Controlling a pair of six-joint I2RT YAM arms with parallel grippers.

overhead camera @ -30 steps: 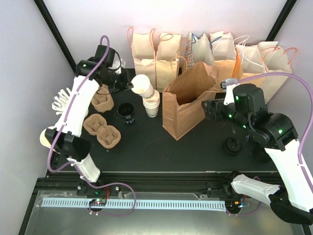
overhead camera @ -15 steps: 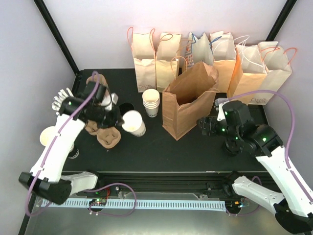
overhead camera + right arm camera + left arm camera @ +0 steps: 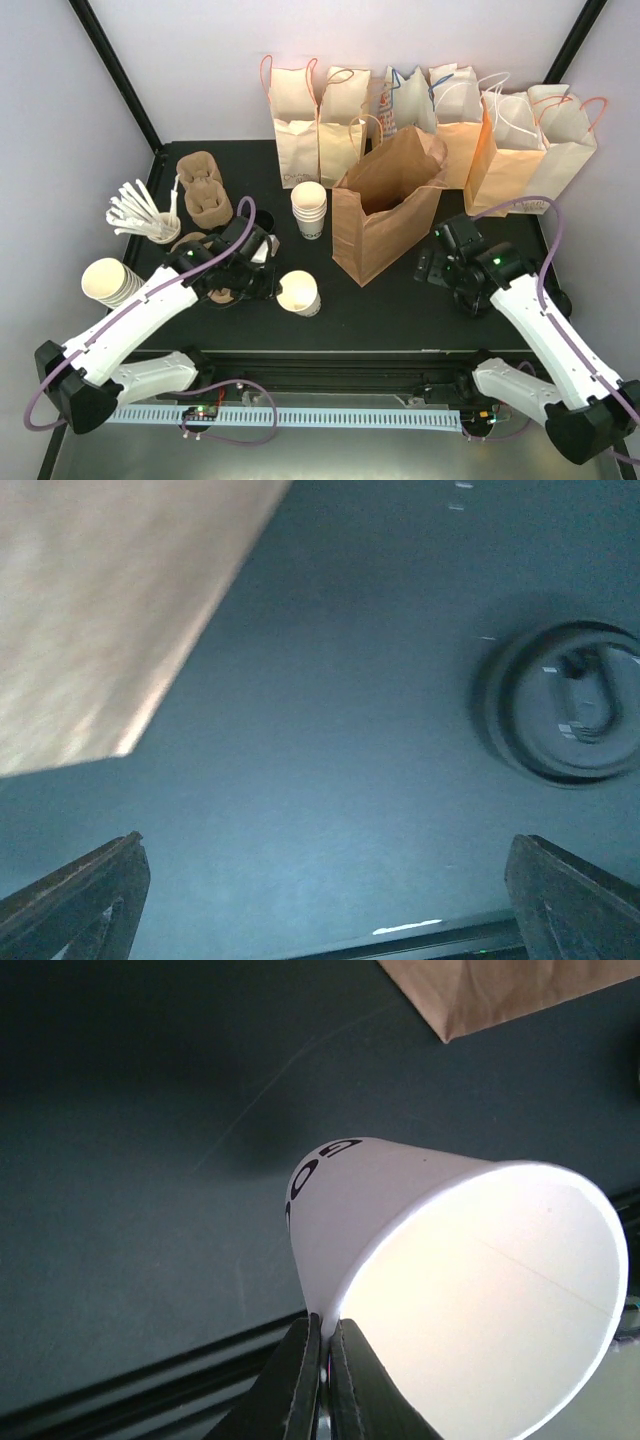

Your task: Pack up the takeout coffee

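Observation:
My left gripper [image 3: 272,284] is shut on the rim of a white paper cup [image 3: 299,292] that has no lid. It holds the cup tilted, low over the black table, in front of the open brown paper bag [image 3: 385,210]. In the left wrist view the fingers [image 3: 300,1380] pinch the cup's wall [image 3: 400,1200], one inside and one outside. My right gripper [image 3: 435,268] is open and empty beside the bag's right front corner [image 3: 110,610]. A black lid [image 3: 565,705] lies on the table to its right. No cup with a black lid is in view.
A row of handled paper bags [image 3: 420,110] stands along the back. A short stack of white cups [image 3: 309,208] stands left of the open bag. Brown cup carriers [image 3: 205,195], white stirrers [image 3: 140,212] and a lying stack of cups [image 3: 110,282] are on the left.
My left arm has carried the white cup from the back left down to the front middle of the table. My right arm has drawn back from the bag and lowered towards the table.

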